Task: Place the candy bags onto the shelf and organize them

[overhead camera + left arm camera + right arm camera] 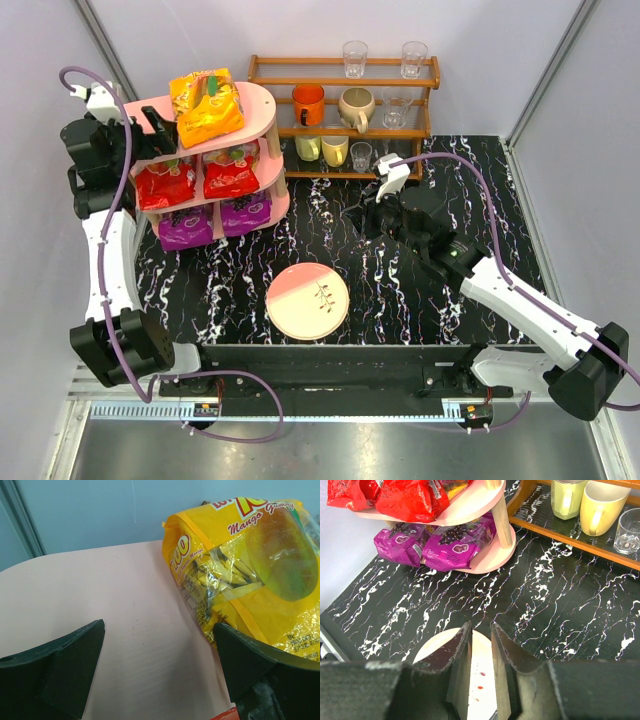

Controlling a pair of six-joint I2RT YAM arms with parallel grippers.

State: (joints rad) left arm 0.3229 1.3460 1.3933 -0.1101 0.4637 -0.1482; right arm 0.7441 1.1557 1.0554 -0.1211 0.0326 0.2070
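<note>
The pink shelf (150, 105) stands at the back left. An orange-yellow candy bag (207, 107) lies on its top board, two red bags (165, 183) (231, 172) on the middle board and two purple bags (185, 228) (246, 213) on the bottom board. My left gripper (160, 123) hovers over the bare left part of the top board (100, 590), open and empty, with the yellow bag (250, 565) beside its right finger. My right gripper (360, 215) is above the table's middle, empty, its jaws close together with a narrow gap (481, 625). The right wrist view shows the purple bags (455, 545) and red bags (405, 500).
A round pink-and-cream plate (308, 300) lies on the black marble table in front of the shelf, under my right gripper in the wrist view (428, 650). A brown wooden rack (345, 100) with mugs and glasses stands at the back, right of the shelf.
</note>
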